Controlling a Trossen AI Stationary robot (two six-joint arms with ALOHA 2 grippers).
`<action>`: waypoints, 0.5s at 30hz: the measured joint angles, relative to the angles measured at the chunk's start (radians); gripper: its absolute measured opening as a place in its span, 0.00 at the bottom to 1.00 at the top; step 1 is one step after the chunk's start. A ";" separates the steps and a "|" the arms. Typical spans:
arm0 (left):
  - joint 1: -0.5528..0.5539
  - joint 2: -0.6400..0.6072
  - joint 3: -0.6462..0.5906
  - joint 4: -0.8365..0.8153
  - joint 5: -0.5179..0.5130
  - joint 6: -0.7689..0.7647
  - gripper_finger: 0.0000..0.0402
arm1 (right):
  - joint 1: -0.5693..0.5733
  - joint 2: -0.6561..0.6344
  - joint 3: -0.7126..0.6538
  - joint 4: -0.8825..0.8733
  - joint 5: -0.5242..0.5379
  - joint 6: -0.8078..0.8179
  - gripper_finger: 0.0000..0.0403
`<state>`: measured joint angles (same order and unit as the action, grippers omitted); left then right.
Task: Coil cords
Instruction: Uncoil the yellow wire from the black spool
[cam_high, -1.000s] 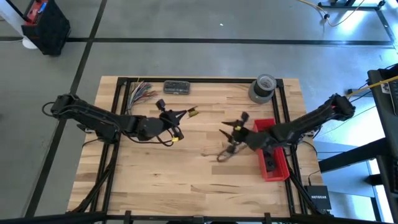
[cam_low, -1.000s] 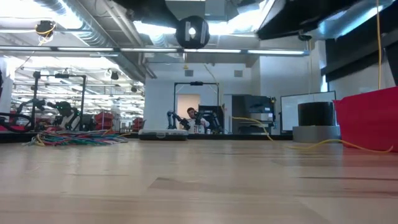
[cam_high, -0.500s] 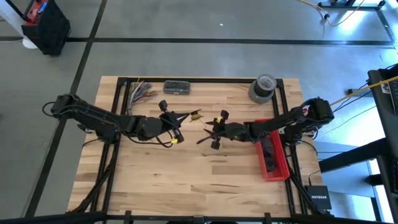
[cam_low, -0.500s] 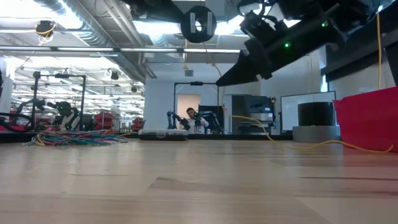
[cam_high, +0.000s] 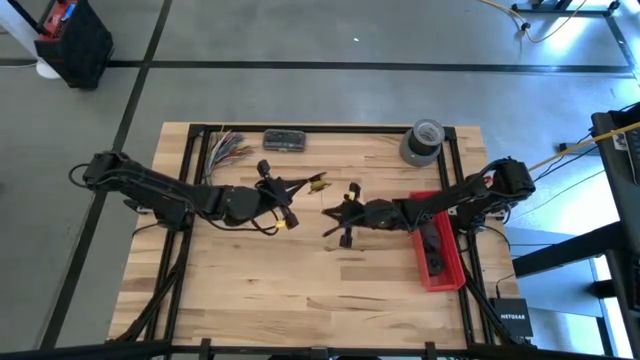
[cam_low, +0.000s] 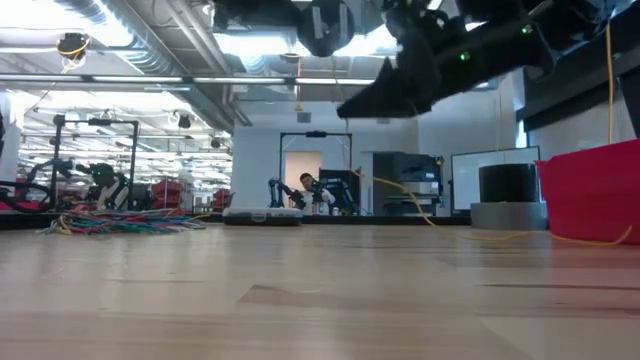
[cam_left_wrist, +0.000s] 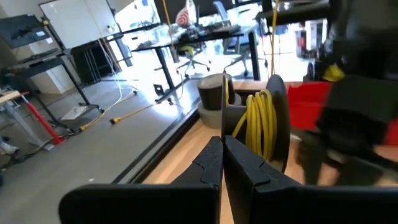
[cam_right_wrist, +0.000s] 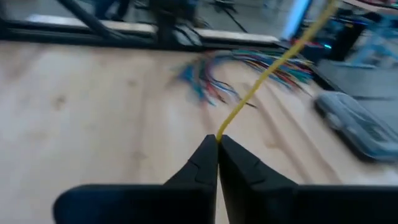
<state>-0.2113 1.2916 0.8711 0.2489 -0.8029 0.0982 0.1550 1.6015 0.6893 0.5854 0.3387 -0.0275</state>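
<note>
The left gripper (cam_high: 303, 183) hung above the middle of the table (cam_high: 300, 290), its fingers (cam_left_wrist: 214, 163) pressed together on a coiled bundle of yellow cord (cam_left_wrist: 260, 127) that stood just past the fingertips in the left wrist view. From above, that coil (cam_high: 318, 182) showed as a small yellow-tan knot at the tip of the gripper, well clear of the bundle of coloured wires (cam_high: 228, 146) near the table's far left corner.

The right gripper (cam_high: 330, 210) reached in from the right to a spot near the left one, the two tips close but apart. Its fingers (cam_right_wrist: 211, 163) were clenched on a single yellow strand (cam_right_wrist: 267, 71), which ran taut away from the fingertips over the wood, toward the coloured wires.

In the low view the right gripper (cam_low: 352, 106) was held high above the tabletop, and a thin yellow line (cam_low: 440, 222) sagged from it down to the wood and trailed toward the red bin (cam_low: 590, 190). A roll of tape (cam_high: 422, 141) stood at the far right of the table.
</note>
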 joint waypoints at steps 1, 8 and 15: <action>0.002 0.011 0.000 0.019 0.000 -0.004 0.00 | 0.009 0.006 0.000 0.019 -0.015 0.000 0.03; 0.056 0.099 0.000 0.094 0.003 0.006 0.00 | 0.103 0.033 0.111 -0.010 -0.077 -0.092 0.02; 0.086 0.130 0.000 -0.009 -0.004 0.101 0.00 | 0.220 -0.058 0.299 -0.398 0.151 -0.253 0.01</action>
<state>-0.1254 1.4212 0.8707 0.2402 -0.8070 0.1996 0.3749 1.5439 0.9880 0.1879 0.4900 -0.2807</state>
